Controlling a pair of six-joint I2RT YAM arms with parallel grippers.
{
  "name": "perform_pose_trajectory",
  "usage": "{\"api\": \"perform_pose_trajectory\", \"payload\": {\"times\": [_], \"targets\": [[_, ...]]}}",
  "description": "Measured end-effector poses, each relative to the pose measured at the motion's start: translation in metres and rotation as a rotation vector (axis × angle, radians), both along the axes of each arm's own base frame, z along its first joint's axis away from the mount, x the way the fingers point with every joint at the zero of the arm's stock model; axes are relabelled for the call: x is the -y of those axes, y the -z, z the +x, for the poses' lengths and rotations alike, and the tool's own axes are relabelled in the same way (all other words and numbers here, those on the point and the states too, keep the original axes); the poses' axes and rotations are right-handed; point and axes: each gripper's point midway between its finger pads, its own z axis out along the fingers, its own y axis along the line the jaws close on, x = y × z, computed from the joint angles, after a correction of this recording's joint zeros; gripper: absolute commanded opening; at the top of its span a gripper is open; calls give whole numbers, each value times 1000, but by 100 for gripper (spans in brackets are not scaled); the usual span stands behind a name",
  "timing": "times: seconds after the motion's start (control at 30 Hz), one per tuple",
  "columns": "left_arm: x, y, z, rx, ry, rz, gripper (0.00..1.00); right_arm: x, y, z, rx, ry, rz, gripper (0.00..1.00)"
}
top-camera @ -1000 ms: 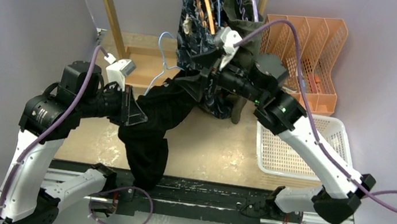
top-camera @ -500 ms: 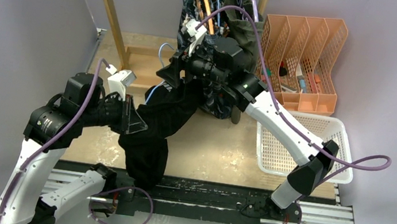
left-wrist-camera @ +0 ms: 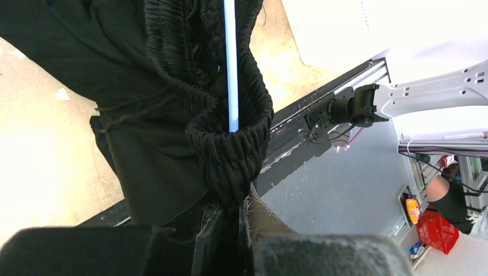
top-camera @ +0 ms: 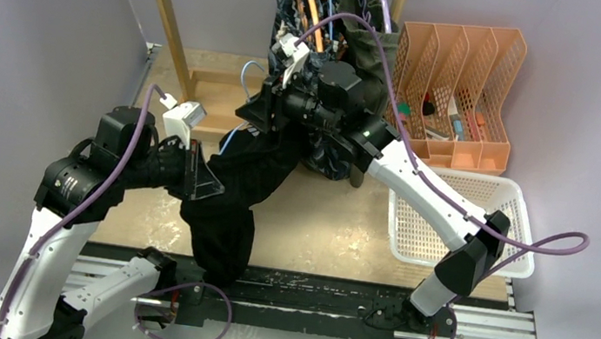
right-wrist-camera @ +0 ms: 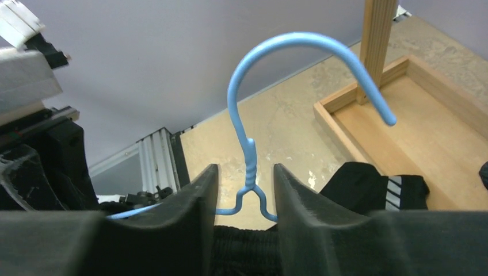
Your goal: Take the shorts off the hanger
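Note the neck of the blue hanger standing upright between your parted right fingers, while your left fingers, beside the hanger's arm, pinch the black shorts at the waistband.

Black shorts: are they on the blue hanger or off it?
On. The bar of the blue hanger runs inside the waistband of the black shorts, pinched by the left hand.

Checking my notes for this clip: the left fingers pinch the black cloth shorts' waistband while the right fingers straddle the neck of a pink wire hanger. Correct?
No: the wire hanger is light blue, not pink, as the right wrist view shows. Otherwise right: left fingers pinch the black cloth shorts, right fingers straddle the hanger's neck.
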Motion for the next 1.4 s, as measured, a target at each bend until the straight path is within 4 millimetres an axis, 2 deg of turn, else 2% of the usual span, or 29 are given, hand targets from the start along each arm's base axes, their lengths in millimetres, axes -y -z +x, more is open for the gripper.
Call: {"api": "perform_pose_trajectory", "payload": {"times": [0.13,0.2,0.3,0.33,0.4,0.47,0.53,0.6,0.63,0.77,0.83,0.9,0.97,1.03,1.17,1.23,1.3,1.4], "targets": [[0,-1,0,3,1,-2,0,-2,12,-3,-37,-9,-8,17],[0,-1,-1,3,1,-2,0,-3,14,-3,-50,-7,-2,0],[-2,0,-2,1,-5,4,28,-2,12,-5,-43,-6,19,0],[-3,0,-2,7,-6,7,43,0,10,-7,-41,-9,23,0],[-4,-2,0,26,-18,8,61,2,8,-10,-40,-12,23,0],[-6,-5,3,48,-28,10,70,4,7,-13,-36,-12,24,0],[-6,-9,4,71,-36,1,72,5,11,-17,-39,-6,17,0],[-4,-11,8,89,-36,-7,74,6,23,-25,-54,0,-5,0],[-2,-11,11,95,-34,-12,75,6,36,-29,-70,11,-31,0],[5,-3,25,67,-21,-1,74,2,62,-39,-99,37,-79,0],[9,2,33,48,-6,14,69,6,81,-43,-125,71,-99,0],[13,10,40,26,11,27,68,16,98,-47,-163,113,-113,0],[16,21,43,3,29,39,66,26,107,-47,-192,158,-104,0],[16,31,41,-17,40,44,65,33,107,-47,-210,197,-78,0],[20,41,37,-37,63,25,56,40,89,-44,-209,236,5,0],[24,42,38,-34,75,8,53,42,78,-43,-201,247,41,0],[29,43,41,-28,84,-15,44,43,72,-43,-192,249,61,0],[36,41,43,-20,99,-45,41,45,70,-43,-183,252,67,0]]}}
